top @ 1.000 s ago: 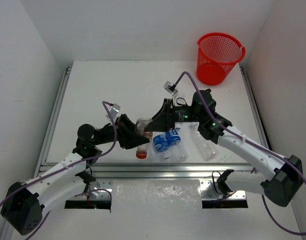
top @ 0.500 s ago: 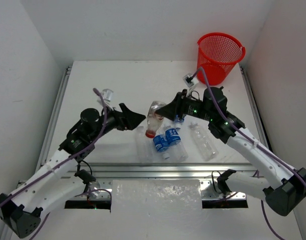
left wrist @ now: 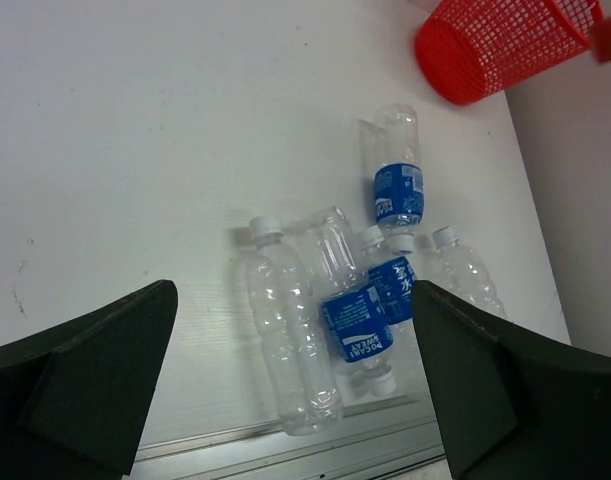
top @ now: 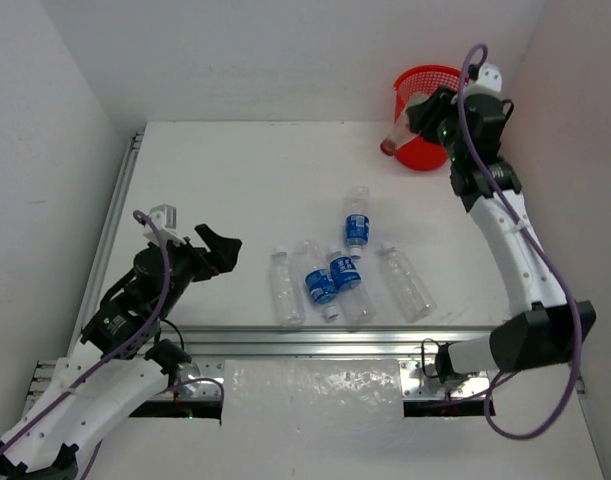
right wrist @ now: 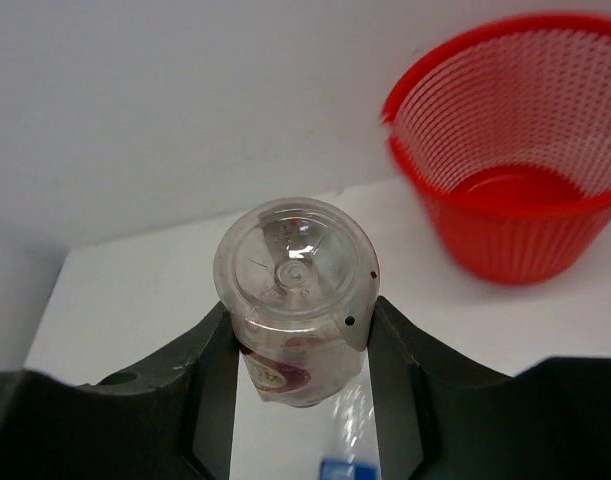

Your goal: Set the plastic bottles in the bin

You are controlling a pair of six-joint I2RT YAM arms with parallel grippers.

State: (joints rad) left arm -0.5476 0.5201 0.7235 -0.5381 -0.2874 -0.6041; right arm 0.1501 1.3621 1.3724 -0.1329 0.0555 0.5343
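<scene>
The white table [top: 255, 180] carries everything, and the red mesh bin [top: 425, 156] stands upright at its far right corner, close to the walls.

The right arm [top: 515, 250] reaches up along the table's right side to the bin. The right gripper [top: 412, 118] hangs just beside the bin's rim, on the side facing the middle of the table. Its fingers [right wrist: 210, 380] are closed against both sides of a red-capped bottle [top: 394, 136]. This bottle is off the table and tilted, cap end lowest. In the right wrist view its clear base [right wrist: 297, 270] faces the camera, with the bin [right wrist: 525, 200] up and to the right of it, so it is beside the bin's opening and not inside.

The left arm [top: 125, 310] is the thing farthest from the bin, at the opposite, near left part of the table. The left gripper [top: 223, 255] is raised, its fingers [left wrist: 95, 380] spread wide with nothing between them.

Five more bottles lie on their sides well away from the bin, toward the near edge:
- a blue-labelled one [top: 357, 218] nearest the bin
- two blue-labelled ones [top: 319, 283] [top: 347, 276] touching each other
- a plain clear one [top: 406, 282] to their right
- a plain clear one [top: 285, 288] farthest from the bin
</scene>
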